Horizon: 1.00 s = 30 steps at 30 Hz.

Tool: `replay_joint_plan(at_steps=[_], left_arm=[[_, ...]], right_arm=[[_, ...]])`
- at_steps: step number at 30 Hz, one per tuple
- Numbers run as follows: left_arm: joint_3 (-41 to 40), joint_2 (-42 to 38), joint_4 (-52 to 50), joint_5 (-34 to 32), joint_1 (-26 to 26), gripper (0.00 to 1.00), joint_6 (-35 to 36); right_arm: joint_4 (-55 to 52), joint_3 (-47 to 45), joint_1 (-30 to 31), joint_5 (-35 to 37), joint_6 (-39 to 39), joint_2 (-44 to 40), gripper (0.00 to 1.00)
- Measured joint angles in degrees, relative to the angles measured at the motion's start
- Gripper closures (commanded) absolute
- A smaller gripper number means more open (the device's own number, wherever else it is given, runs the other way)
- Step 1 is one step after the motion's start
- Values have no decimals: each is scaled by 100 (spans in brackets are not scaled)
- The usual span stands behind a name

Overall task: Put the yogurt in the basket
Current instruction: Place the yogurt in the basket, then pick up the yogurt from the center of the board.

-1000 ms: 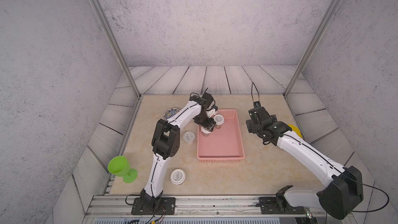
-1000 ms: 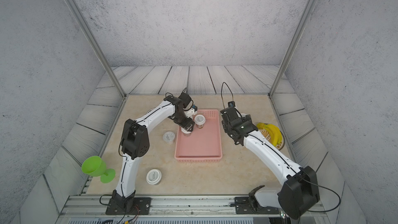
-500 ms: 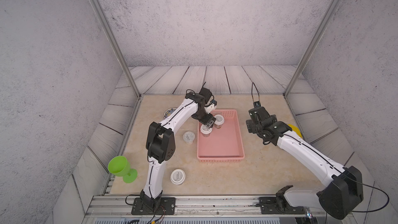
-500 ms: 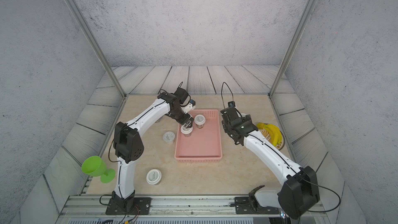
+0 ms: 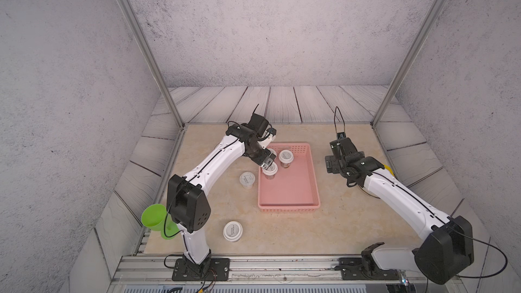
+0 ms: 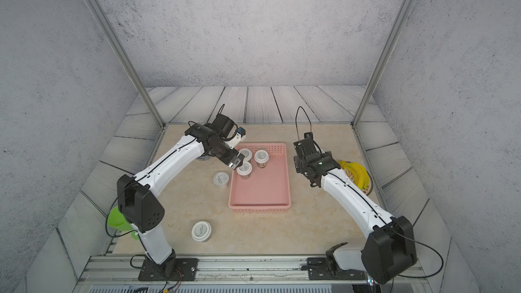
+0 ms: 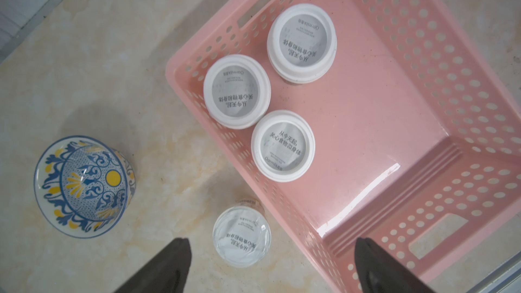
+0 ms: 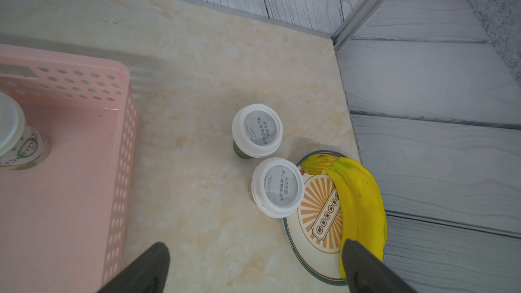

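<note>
The pink basket [image 5: 290,193] [image 6: 259,193] [image 7: 380,108] holds three yogurt cups [image 7: 236,91] [image 7: 301,43] [image 7: 282,145] with white lids at its far end. My left gripper [image 5: 267,160] [image 7: 272,242] hovers open above them, holding nothing. Another yogurt cup [image 5: 247,178] [image 7: 242,235] stands on the table just left of the basket, and one more [image 5: 233,231] [image 6: 201,231] near the front. Two cups [image 8: 257,130] [image 8: 277,187] stand right of the basket, beneath my right gripper [image 5: 331,166] [image 8: 255,245], which is open and empty.
A blue-patterned bowl [image 7: 84,187] sits left of the basket's far end, under the left arm. A plate [image 8: 313,238] with bananas [image 8: 361,198] [image 6: 355,173] lies at the right table edge, touching one cup. A green goblet [image 5: 155,221] stands at the front left.
My left gripper opened and let go of a yogurt cup, which now stands in the basket, then rose and drew back slightly. The right arm has moved only slightly.
</note>
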Motion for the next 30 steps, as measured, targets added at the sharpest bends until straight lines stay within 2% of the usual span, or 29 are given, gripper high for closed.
replay_joint_plan(at_steps=[5, 11, 23, 30], left_arm=[[-789, -715, 356, -197, 92, 2, -37], [-1351, -1261, 750, -273, 409, 2, -111], [-1904, -1692, 1235, 57, 1311, 1, -350], [-1998, -1829, 1338, 293, 1604, 1, -424]], right_arm=[[-155, 227, -509, -522, 282, 240, 0], [-334, 597, -857, -984, 557, 538, 1], [-479, 1290, -1663, -2033, 988, 1290, 1], [-723, 1886, -2015, -2507, 1104, 1945, 1]])
